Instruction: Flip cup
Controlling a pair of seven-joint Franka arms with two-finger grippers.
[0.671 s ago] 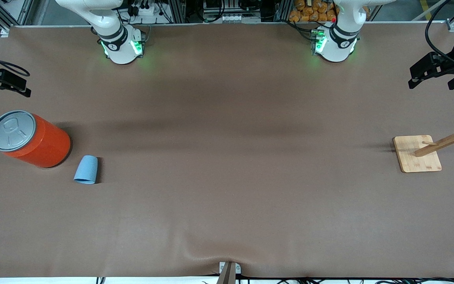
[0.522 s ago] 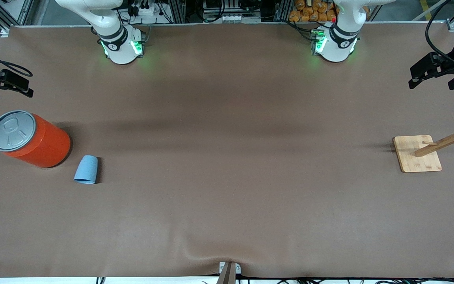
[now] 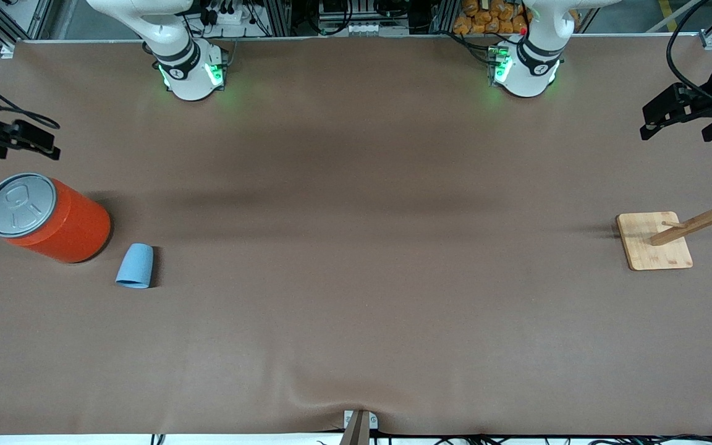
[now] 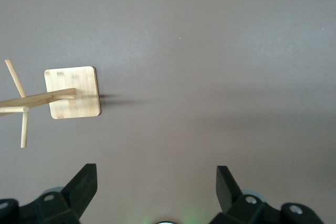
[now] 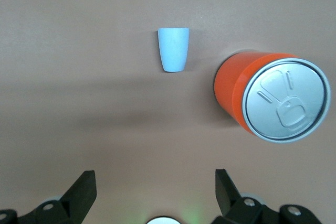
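The small light-blue cup (image 3: 135,266) looks to lie on its side on the brown table, its wider rim toward the front camera, close beside the orange can. It also shows in the right wrist view (image 5: 173,49). My right gripper (image 3: 49,143) is open and empty, up in the air over the table edge at the right arm's end, above the can and well apart from the cup; its open fingers frame bare table in the right wrist view (image 5: 154,173). My left gripper (image 3: 648,123) is open and empty, waiting over the left arm's end of the table (image 4: 156,170).
A large orange can (image 3: 53,222) with a grey lid stands at the right arm's end, also in the right wrist view (image 5: 268,98). A wooden peg stand on a square base (image 3: 652,241) sits at the left arm's end, also in the left wrist view (image 4: 72,93).
My right gripper has drifted slightly inward over the table, toward the can. The cup, the can and the left arm have not moved.
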